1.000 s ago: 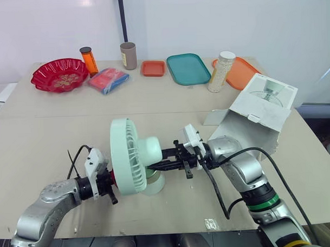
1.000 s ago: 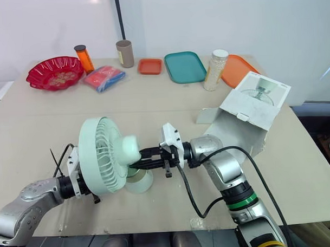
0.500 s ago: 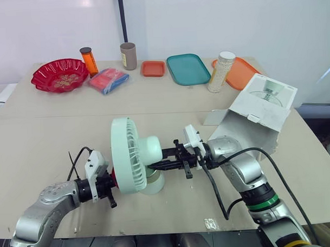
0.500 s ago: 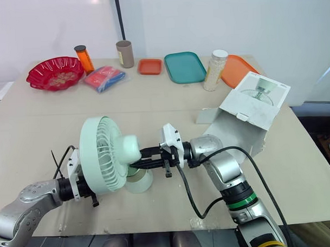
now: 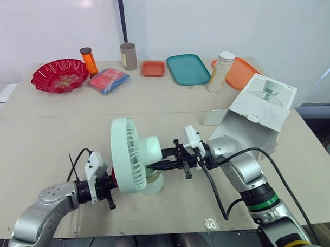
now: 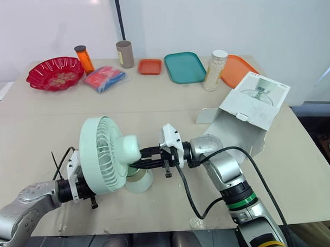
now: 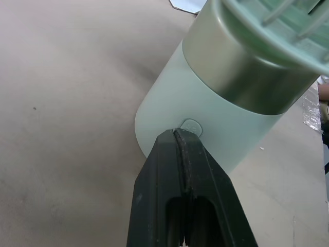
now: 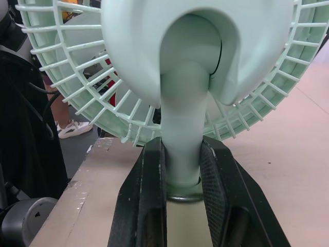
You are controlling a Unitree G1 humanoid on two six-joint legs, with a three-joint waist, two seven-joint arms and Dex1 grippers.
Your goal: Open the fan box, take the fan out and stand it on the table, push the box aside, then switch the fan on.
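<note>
Two sets of jaws meet the fan (image 5: 128,155): the right jaws are clamped on its neck (image 8: 181,134) just above the round base (image 7: 169,92), while the left jaws are pressed shut, their tips at the base just beside the small button (image 7: 192,125). The fan stands upright on the counter (image 5: 46,133), between the arms. Its box (image 5: 259,112) lies open at the counter's right edge, behind the right arm, well apart from the fan

Fan (image 5: 128,157) is showing pale mint green; fan box (image 5: 267,106) is showing white with grey fan print; bowl (image 5: 60,74) red, tray (image 5: 188,68) teal, small tray (image 5: 153,68) orange, table (image 5: 46,127) beige.
</note>
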